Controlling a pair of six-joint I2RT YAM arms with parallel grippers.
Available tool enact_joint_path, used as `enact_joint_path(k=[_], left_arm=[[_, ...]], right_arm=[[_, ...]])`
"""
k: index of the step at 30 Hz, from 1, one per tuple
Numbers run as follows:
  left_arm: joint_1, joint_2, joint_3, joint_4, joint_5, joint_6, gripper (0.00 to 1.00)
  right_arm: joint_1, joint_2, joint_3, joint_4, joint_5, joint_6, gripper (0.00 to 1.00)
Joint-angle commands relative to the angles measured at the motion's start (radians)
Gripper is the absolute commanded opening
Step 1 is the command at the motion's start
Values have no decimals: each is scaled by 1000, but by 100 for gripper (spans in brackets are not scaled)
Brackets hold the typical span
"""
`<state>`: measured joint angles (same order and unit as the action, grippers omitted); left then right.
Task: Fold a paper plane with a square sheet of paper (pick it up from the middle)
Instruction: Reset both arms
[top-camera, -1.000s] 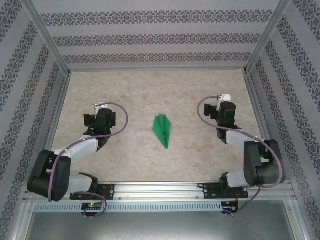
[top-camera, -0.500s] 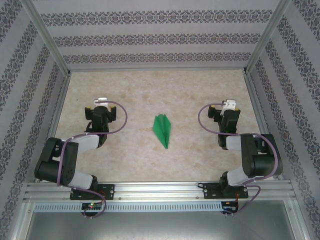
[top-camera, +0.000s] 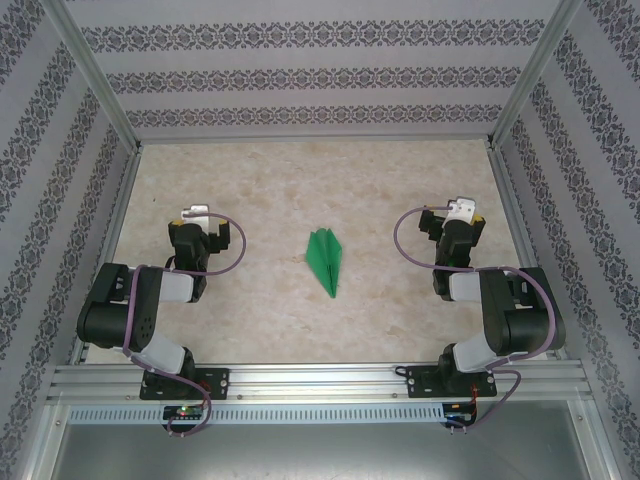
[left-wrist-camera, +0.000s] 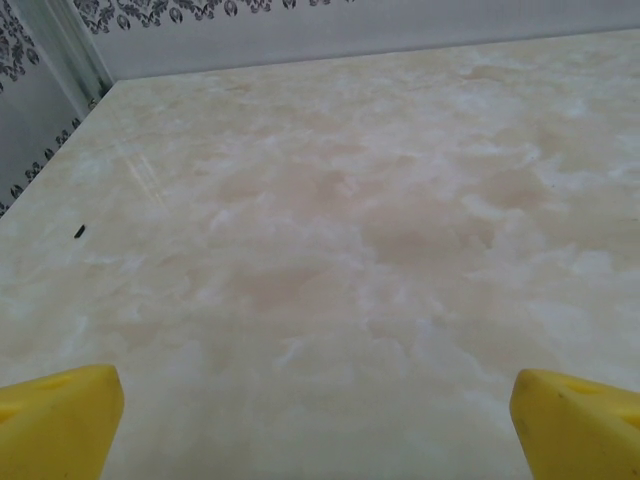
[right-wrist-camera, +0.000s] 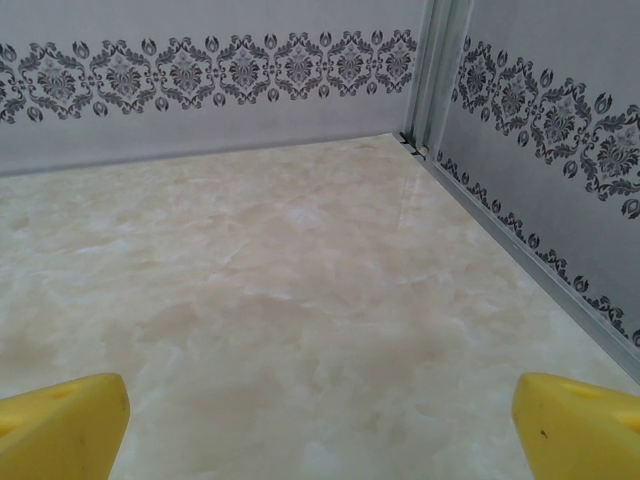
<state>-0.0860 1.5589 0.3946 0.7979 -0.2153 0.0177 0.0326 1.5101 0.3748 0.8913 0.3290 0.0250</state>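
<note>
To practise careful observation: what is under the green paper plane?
The paper plane lies on the beige marbled table. The patch directly beneath it is covered and cannot be seen.

No readable text, label, brand, number or sign appears anywhere.

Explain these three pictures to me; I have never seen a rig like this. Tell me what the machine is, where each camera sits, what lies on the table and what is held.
These are two robot arms bolted at the near edge of a table, each ending in a two-finger gripper. The wide picture comes from a fixed camera above and behind the arms. In it the left gripper is on the left and the right gripper on the right. The other two pictures come from a camera on each wrist. The yellow shapes in their bottom corners are that gripper's own fingertips, spread wide apart. Between the arms a green paper plane, already folded, lies on the table. Both grippers are open and hold nothing.
</note>
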Motion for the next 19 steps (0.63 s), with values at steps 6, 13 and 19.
enact_joint_path(k=[6, 13, 19], left_arm=[[-3, 0, 7, 59, 57, -4, 100], [-1, 1, 8, 57, 60, -5, 100], [2, 1, 9, 57, 71, -4, 100]], right_arm=[[3, -10, -11, 33, 18, 14, 98], [3, -9, -11, 33, 18, 13, 98], [3, -10, -11, 33, 18, 14, 98]])
